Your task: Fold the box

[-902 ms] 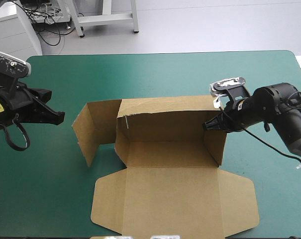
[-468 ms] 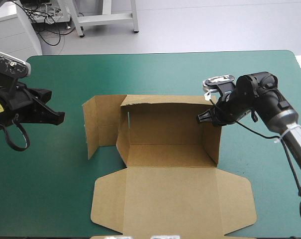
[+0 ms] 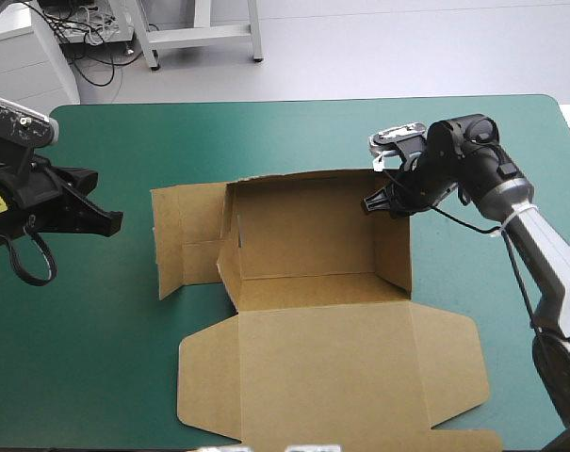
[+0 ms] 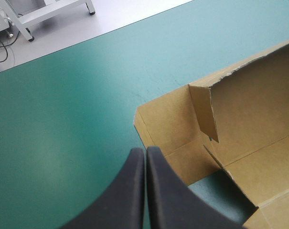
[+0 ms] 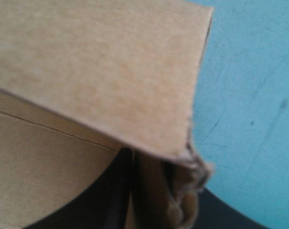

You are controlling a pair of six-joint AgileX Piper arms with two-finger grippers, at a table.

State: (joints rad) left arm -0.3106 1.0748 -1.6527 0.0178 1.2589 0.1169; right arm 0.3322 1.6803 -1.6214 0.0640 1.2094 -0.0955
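The brown box [image 3: 322, 282] sits mid-table on the teal-green cover [image 3: 171, 141], its far and right walls raised and its lid flat on the near side; the right gripper [image 3: 371, 203] is opening at the wall's far right corner; the left gripper [image 3: 115, 222], fingers pressed together, hangs at the left, well apart from the box.

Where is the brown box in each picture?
High view: the box sits mid-table, walls up, lid flat toward the near edge.
Left wrist view: ahead of the shut left gripper, off to one side.
Right wrist view: fills most of it, its wall at the opening right gripper.
Shared landmark: the teal-green cover beside the box.
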